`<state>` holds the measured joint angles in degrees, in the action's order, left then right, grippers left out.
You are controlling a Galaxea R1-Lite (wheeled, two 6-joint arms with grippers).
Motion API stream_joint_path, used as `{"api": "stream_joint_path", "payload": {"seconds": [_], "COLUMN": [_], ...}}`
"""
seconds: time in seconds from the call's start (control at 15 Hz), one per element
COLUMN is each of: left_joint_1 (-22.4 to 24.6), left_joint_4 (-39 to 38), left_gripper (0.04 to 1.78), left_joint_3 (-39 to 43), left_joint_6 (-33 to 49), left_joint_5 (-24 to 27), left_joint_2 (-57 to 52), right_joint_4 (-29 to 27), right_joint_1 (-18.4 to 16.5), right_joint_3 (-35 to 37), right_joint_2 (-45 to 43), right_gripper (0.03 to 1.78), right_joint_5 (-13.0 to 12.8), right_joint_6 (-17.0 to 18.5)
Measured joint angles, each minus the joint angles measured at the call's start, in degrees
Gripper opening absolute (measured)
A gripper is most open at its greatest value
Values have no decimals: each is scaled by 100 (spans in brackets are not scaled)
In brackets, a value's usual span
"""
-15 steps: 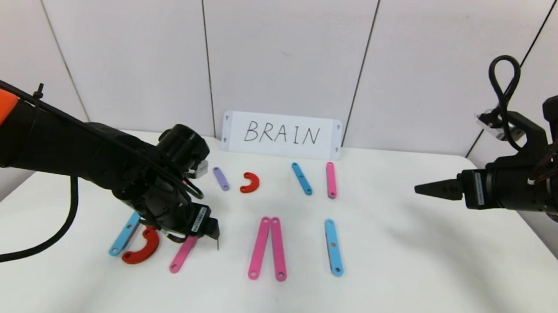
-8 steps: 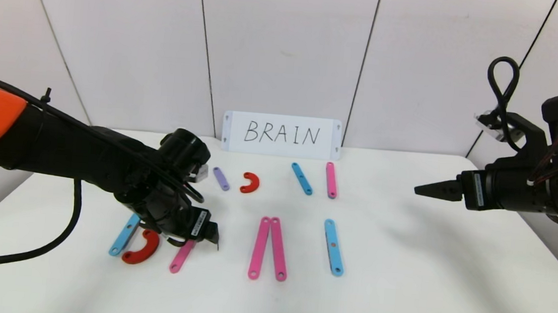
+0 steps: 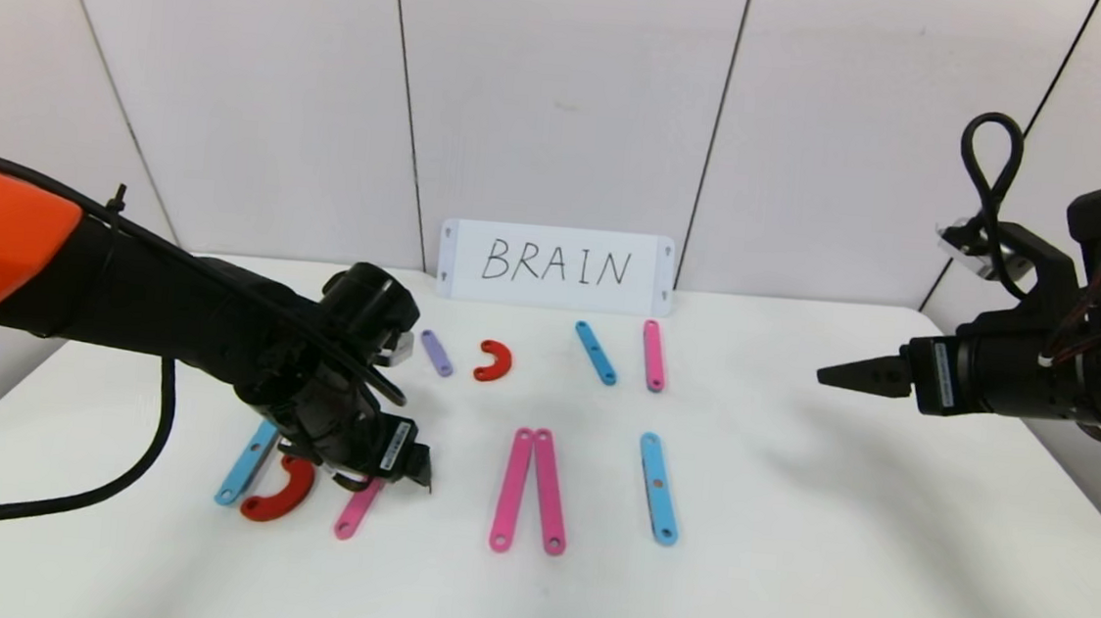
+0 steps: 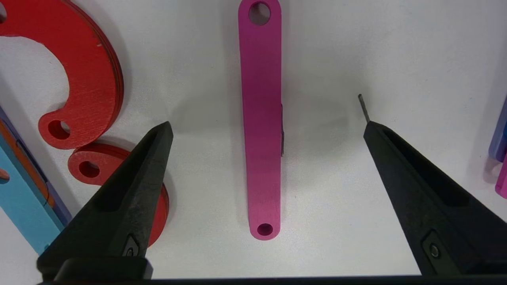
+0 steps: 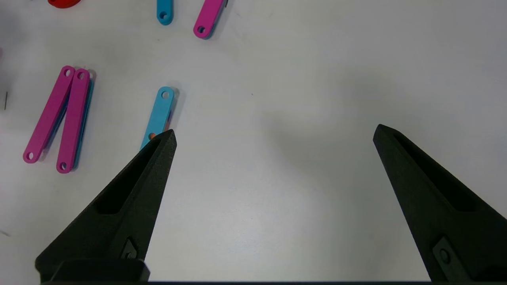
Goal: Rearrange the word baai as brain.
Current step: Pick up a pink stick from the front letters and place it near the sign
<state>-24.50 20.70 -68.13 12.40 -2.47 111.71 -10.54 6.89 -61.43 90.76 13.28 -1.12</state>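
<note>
The word is only partly laid out in flat pieces on the white table (image 3: 835, 567). In the front row lie a light-blue strip (image 3: 243, 467), a red arc (image 3: 285, 501), a pink strip (image 3: 353, 518), a pair of pink strips (image 3: 529, 489) and another light-blue strip (image 3: 659, 489). My left gripper (image 3: 415, 470) hangs low over the single pink strip (image 4: 261, 118). It is open (image 4: 267, 124), with one finger on each side of the strip and neither touching it. One finger (image 4: 130, 206) covers part of a red arc (image 4: 85, 79). My right gripper (image 3: 835, 375) is open (image 5: 276, 130) in the air at the right, holding nothing.
Behind the front row lie a purple strip (image 3: 436, 352), a small red arc (image 3: 495, 361), a light-blue strip (image 3: 596, 352) and a pink strip (image 3: 653, 354). A white card (image 3: 555, 266) with handwritten "BRAIN" leans on the back wall.
My left arm has eased down, its gripper still over the single pink strip. The right arm has not moved.
</note>
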Motion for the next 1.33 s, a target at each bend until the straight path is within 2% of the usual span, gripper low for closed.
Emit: {"api": "stream_joint_path", "payload": {"seconds": [0.2,0.47,0.6,0.67,1.33], "left_joint_1": [-2,-2,0,0,-2], "left_joint_4": [0,-1,-1,0,60], "left_gripper": [134,63,36,29,28], "left_joint_3": [-9,-6,-6,-6,-256], "left_joint_6": [-2,-11,-11,-13,-46], "left_joint_5": [-13,-13,-16,-16,-11], "left_joint_2": [38,69,88,91,-91], "right_joint_4": [-1,-1,0,0,-26], "right_joint_1": [0,0,0,0,-11], "right_joint_3": [0,0,0,0,-15], "right_joint_2": [0,0,0,-2,-10], "right_gripper": [174,174,174,174,174], "right_joint_5": [2,6,9,6,26], "right_joint_6": [0,0,0,0,20]}}
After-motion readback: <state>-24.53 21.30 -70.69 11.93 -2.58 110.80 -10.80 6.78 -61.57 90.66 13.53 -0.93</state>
